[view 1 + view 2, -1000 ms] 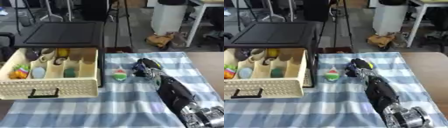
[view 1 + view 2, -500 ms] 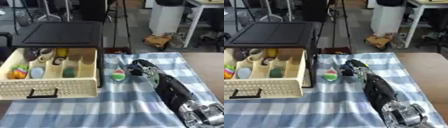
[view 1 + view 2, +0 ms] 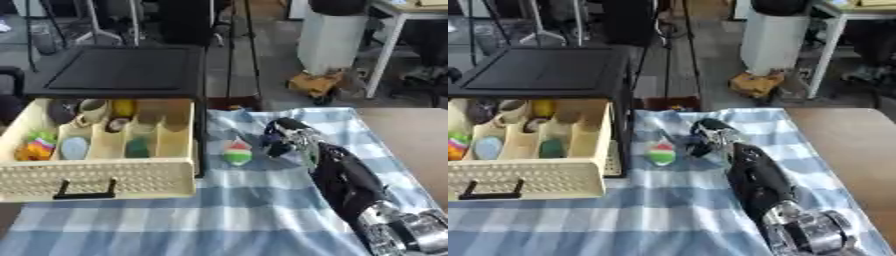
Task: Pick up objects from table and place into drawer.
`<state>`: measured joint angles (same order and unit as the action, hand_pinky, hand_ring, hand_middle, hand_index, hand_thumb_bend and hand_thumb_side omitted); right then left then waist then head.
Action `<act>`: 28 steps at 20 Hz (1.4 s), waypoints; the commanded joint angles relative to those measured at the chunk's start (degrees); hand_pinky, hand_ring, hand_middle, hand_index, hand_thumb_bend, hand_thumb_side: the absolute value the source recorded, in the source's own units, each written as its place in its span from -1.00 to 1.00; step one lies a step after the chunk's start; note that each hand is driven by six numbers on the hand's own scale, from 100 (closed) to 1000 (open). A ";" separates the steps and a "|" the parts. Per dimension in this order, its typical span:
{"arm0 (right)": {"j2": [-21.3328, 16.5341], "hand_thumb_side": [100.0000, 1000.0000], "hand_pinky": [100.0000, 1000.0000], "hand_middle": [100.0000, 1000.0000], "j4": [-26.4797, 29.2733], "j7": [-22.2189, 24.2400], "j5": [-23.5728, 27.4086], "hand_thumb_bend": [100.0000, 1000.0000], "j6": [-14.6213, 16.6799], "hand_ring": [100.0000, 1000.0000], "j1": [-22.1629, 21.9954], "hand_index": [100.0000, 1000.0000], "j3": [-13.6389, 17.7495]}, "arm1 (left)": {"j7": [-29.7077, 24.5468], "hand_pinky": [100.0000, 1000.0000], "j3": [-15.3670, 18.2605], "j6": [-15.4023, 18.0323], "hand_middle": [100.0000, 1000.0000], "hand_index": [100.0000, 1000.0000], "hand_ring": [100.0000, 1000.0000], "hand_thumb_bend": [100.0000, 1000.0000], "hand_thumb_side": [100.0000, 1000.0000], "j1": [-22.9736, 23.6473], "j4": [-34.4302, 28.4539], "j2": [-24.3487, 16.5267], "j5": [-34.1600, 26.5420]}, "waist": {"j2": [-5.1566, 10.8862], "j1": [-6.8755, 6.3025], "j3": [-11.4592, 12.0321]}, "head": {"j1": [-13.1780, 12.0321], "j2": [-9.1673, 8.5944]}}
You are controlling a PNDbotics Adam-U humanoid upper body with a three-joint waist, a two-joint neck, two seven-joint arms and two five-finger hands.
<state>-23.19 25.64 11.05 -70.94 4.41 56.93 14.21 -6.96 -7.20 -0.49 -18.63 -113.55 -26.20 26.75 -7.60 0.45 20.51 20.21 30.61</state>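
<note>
Toy (image 3: pixel 237 152) lies just beside right robot hand (image 3: pixel 287 137) — fingers curled, apart.

The right arm is a thick black shell ending, nearest the camera, in a ribbed silver joint. The right robot hand (image 3: pixel 293 140) is black with silvery metal links glinting along its fingers (image 3: pixel 282 131).

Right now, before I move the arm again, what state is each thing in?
Drawer: pulled open, small items already in its compartments.
Green, white and red toy: on the checked cloth, outside the drawer, beside the right hand.
Right hand: over the cloth next to the toy, fingers curled; whether they hold something I cannot tell.
Checked cloth: spread flat on the table.
Left hand: not in view.
</note>
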 commanded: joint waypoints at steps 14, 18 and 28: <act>-1.82 -0.80 -0.96 -0.53 8.85 -12.98 -2.37 -1.00 4.03 -0.75 2.52 -0.13 1.57 | 0.09 -1.00 1.02 -0.18 -1.00 0.23 -1.00 -0.78 1.00 0.48 -1.05 -1.15 0.27 | 1.91 0.84 -2.19 | -0.85 -0.21; -2.57 -0.88 -1.00 -0.57 10.55 -13.61 -0.63 -1.00 6.82 -0.79 3.08 -0.24 0.71 | 0.14 -1.00 1.24 -0.57 -1.00 0.22 -1.00 -0.78 1.00 1.34 -1.05 -1.45 0.48 | 2.92 1.39 -3.32 | -1.31 0.26; -2.60 -1.00 -1.00 -0.58 20.90 -11.91 8.26 -1.00 16.15 -0.79 5.00 -0.26 -4.04 | -0.08 -1.00 1.36 -1.33 -1.00 0.23 -1.00 -0.76 1.00 3.13 -1.05 -2.02 0.53 | 6.02 2.48 -5.28 | -1.85 1.70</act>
<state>-24.39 43.78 -1.10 -64.26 19.27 60.17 10.89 -7.01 -6.50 -1.61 -15.05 -113.55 -26.67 27.25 -2.21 3.20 15.26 18.49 31.90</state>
